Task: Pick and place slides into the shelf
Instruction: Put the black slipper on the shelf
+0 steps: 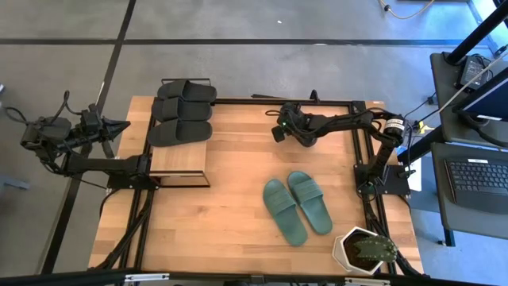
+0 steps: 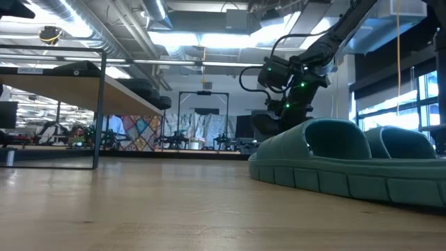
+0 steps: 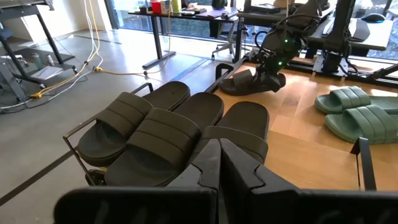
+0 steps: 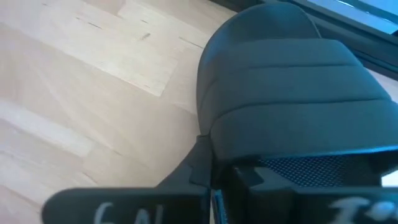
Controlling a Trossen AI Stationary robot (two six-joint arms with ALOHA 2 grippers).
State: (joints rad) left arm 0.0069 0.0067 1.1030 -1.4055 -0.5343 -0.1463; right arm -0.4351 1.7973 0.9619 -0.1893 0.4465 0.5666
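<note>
Three black slides lie side by side on the shelf, at the table's far left corner. A fourth black slide lies at the table's far edge, near the middle, with the right gripper clamped on its strap. The teal-green pair lies side by side on the table toward the near right. The left gripper hovers off the table's left edge, fingers together and empty.

No text, label, brand or number can be read in any view; faint pale marks on the right wrist's dark housing stay illegible.
</note>
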